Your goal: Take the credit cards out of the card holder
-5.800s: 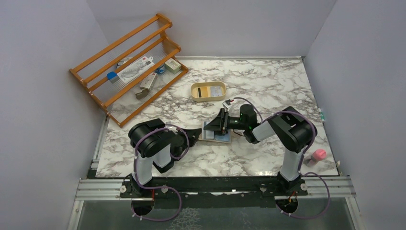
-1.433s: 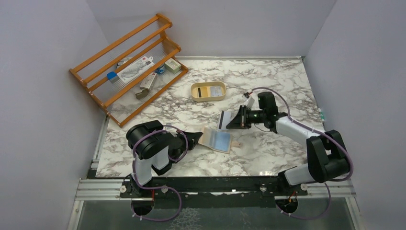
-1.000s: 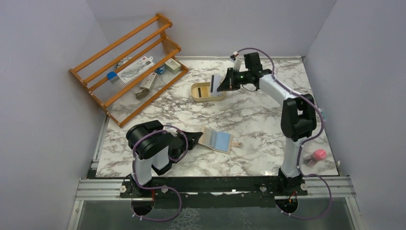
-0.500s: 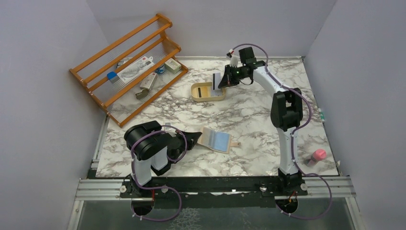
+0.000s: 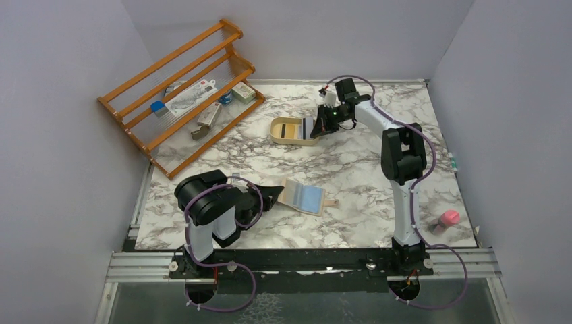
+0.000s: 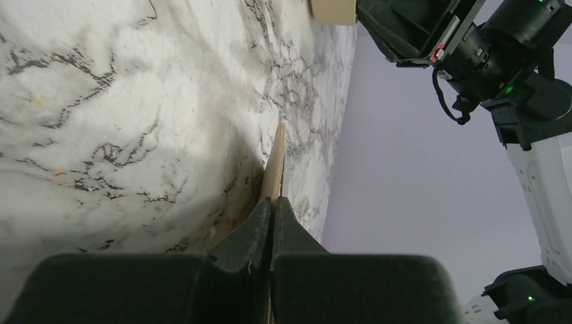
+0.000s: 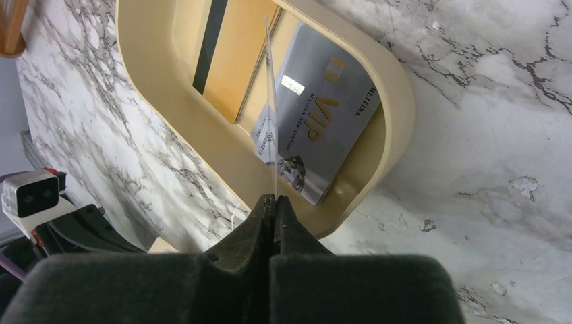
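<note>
Reaching to the far side of a marble bench [image 5: 364,169], the right fingers [image 7: 253,233] are pressed shut on the edge of a pale card [image 7: 268,101]. From the wrist it is seen edge-on, standing upright over an oval cream tray [image 7: 398,94]. Two more cards lie flat in the tray: a silver card [image 7: 324,128] marked VIP and, beside it, a yellowish card [image 7: 226,61] with a black stripe. Whether the held card touches them cannot be told. Nearer the front of the bench, the tan card holder [image 5: 305,196] lies open and face up. A light blue card [image 5: 313,198] shows in the half farther from the left arm, and a small tab [image 5: 332,202] sticks out past it. The left fingers [image 6: 249,229] are closed on the holder's near edge, low against the bench. A wooden rack [image 5: 179,88] holding small items stands at the far left corner.
</note>
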{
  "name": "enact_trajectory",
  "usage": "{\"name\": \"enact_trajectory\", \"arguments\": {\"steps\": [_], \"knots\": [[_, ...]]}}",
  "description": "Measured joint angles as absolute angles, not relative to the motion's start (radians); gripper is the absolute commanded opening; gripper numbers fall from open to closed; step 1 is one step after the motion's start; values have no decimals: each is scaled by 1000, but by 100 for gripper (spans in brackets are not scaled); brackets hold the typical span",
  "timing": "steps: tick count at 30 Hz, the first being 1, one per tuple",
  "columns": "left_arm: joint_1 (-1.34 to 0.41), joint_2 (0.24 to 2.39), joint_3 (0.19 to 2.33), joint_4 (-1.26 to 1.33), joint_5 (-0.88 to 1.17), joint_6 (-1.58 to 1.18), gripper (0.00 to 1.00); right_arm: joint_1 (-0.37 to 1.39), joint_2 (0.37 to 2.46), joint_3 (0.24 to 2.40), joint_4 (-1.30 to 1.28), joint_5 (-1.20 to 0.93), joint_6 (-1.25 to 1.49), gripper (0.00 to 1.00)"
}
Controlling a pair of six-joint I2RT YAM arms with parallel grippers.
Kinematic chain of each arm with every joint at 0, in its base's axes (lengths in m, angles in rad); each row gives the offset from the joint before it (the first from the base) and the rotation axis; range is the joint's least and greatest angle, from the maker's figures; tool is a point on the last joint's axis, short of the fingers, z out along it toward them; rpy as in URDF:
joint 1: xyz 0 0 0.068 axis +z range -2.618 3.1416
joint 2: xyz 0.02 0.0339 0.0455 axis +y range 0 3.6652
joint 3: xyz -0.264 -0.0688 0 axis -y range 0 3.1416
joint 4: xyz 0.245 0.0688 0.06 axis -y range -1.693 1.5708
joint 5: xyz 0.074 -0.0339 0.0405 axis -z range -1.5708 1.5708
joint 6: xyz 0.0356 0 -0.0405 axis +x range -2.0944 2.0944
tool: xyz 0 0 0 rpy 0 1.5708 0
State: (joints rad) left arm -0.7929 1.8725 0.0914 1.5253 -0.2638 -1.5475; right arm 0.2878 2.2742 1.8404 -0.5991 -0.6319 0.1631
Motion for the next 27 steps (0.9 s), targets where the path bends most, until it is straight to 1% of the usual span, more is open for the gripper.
{"name": "enact_trajectory", "arguments": {"steps": [8, 16, 17, 18, 22, 25, 27], "knots": [[-786, 1872, 91, 1525, -264, -1547, 0, 288, 2278, 1849, -600, -612, 163, 11], [-785, 1872, 91, 1525, -263, -1547, 0, 275, 2272, 1847, -597, -588, 168, 30], [-785, 1872, 91, 1525, -263, -1547, 0, 271, 2269, 1847, -596, -587, 167, 32], [-785, 1872, 91, 1525, -263, -1547, 0, 267, 2265, 1847, -597, -586, 169, 35], [-781, 1872, 91, 1525, -263, -1547, 0, 253, 2246, 1849, -599, -580, 176, 38], [-780, 1872, 90, 1525, -263, -1546, 0, 244, 2243, 1885, -605, -572, 183, 47], [-780, 1869, 90, 1525, -263, -1540, 0, 242, 2229, 1907, -604, -566, 188, 50]]}}
